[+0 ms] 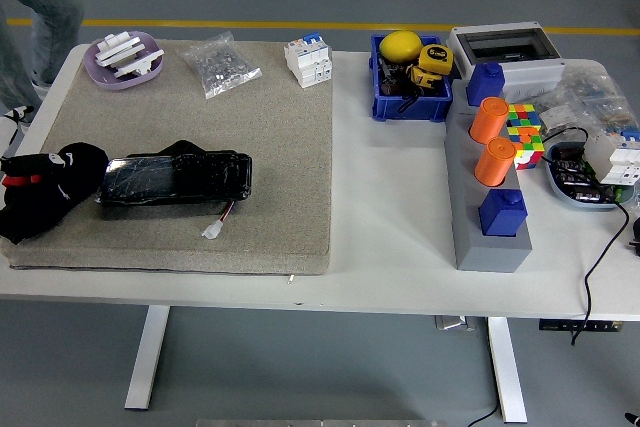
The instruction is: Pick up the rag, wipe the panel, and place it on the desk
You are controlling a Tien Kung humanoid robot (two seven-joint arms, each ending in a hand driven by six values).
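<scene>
Head view, and the panel (pixel 175 179) lies on the mat (pixel 250 117) at the desk's (pixel 400 217) left half — a long black slab, glossy as if wrapped in film, its long axis running left to right, a short lead with a white plug trailing from its near edge. Right at its left end sits the left robot hand (pixel 45 192), black with a red mark, touching or just overlapping that end. Whether its fingers are curled on anything I cannot tell — it is black on black, and no separate rag can be picked out; it may be bunched under that hand, or not there at all. The right robot hand is nowhere in the picture, so the left is the only one placed to work.

The stroke ahead would run rightward along the panel's length, and there is room for it: bare mat beyond the right end, more bare mat on the far side. The near side is tighter — the mat's front edge is close, the desk edge just past it. A purple dish (pixel 125 57) and a bag (pixel 220 65) sit well apart at the back.
</scene>
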